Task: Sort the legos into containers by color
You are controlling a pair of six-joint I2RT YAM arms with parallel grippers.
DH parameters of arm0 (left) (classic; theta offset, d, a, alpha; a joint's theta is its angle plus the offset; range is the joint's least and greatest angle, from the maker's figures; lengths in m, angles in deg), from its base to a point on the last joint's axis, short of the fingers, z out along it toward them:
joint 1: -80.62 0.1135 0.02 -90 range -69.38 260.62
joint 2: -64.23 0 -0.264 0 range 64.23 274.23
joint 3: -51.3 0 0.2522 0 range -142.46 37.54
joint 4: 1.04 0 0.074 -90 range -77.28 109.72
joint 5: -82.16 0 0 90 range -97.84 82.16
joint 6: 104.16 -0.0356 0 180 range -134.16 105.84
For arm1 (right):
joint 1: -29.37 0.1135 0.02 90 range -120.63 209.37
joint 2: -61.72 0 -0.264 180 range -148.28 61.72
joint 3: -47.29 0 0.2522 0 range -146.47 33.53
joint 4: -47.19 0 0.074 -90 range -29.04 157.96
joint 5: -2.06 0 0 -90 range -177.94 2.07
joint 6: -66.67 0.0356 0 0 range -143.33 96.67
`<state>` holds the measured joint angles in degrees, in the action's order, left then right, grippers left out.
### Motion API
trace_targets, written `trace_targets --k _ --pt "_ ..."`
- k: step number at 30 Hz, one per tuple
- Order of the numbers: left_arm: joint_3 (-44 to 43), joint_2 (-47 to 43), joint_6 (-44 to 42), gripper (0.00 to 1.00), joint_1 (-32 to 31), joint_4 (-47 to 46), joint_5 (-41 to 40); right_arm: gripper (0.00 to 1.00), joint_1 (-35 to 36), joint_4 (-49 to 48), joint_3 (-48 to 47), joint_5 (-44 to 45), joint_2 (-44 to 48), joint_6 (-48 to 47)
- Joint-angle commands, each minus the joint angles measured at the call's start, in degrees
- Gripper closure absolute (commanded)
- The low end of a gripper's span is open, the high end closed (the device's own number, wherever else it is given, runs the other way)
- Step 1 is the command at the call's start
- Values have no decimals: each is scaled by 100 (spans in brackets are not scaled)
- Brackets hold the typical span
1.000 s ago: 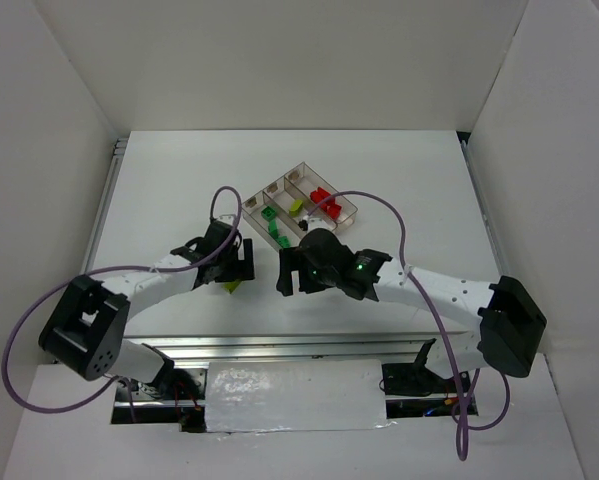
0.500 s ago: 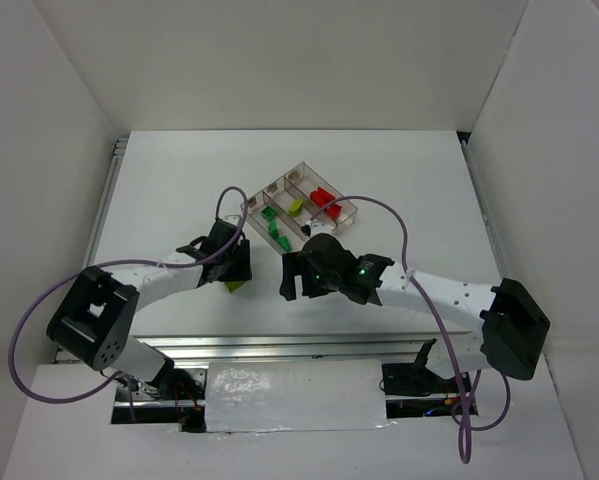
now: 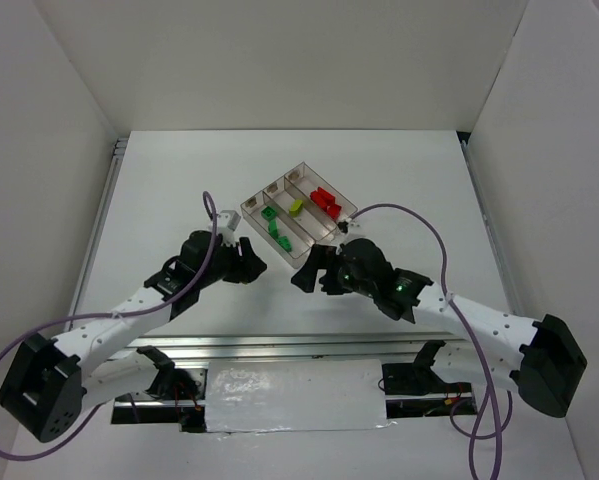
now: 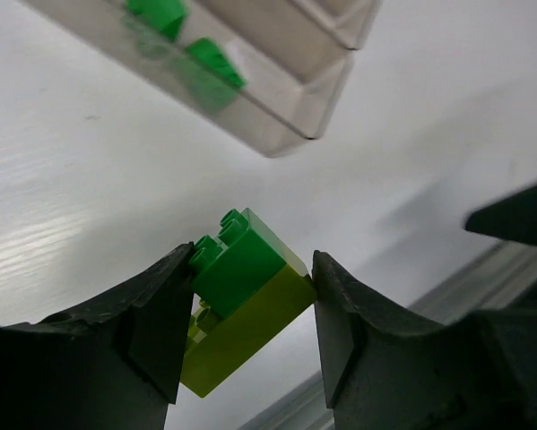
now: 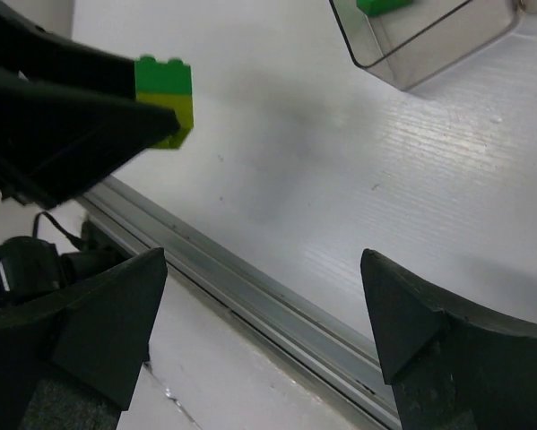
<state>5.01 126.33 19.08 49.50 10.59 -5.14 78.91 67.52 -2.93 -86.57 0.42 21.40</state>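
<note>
My left gripper (image 4: pixel 246 313) is shut on a pair of stacked legos (image 4: pixel 243 300), a dark green brick on a yellow-green one, held tilted above the table. The same stack (image 5: pixel 167 98) shows in the right wrist view between the left gripper's dark fingers. My right gripper (image 5: pixel 264 313) is open and holds nothing. It hangs near the table's front rail, facing the left gripper (image 3: pixel 249 262). The clear tray (image 3: pixel 247 207) lies just behind both grippers. Its left compartment holds green legos (image 3: pixel 277 232), the middle one a yellow-green lego (image 3: pixel 296 206), the right one red legos (image 3: pixel 326 200).
A metal rail (image 5: pixel 277 309) runs along the table's near edge under the right gripper (image 3: pixel 305 276). The tray's near corner (image 4: pixel 290 134) is close in front of the left gripper. White walls enclose the table on three sides.
The left gripper closed on the stacked bricks and lifted them off the table. The right gripper moved a little to the right, still close to the tray, and opened a little wider.
</note>
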Motion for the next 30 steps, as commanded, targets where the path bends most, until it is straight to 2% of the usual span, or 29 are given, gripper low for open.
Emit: trace_targets --k 1,8,11,16,22,30 --pt "212 -444 -291 100 -228 -1025 845 4 -164 -343 -228 -269 171 255" --pt "827 -928 -782 100 -860 -2369 1312 5 -524 282 -1063 -882 66 317" --pt "1011 -1034 -1292 100 -1159 -2686 1321 6 -629 863 -1484 -875 -128 142" --pt "942 -964 -1828 100 -1669 -2775 1127 12 -621 1354 -1810 -1621 -408 -201" --pt "758 -946 -2268 100 -2091 -2714 811 16 -612 1646 -1574 -1762 -199 -439" --pt "476 -770 -2576 100 -2320 -2582 811 18 -516 1224 -1056 -2545 92 -369"
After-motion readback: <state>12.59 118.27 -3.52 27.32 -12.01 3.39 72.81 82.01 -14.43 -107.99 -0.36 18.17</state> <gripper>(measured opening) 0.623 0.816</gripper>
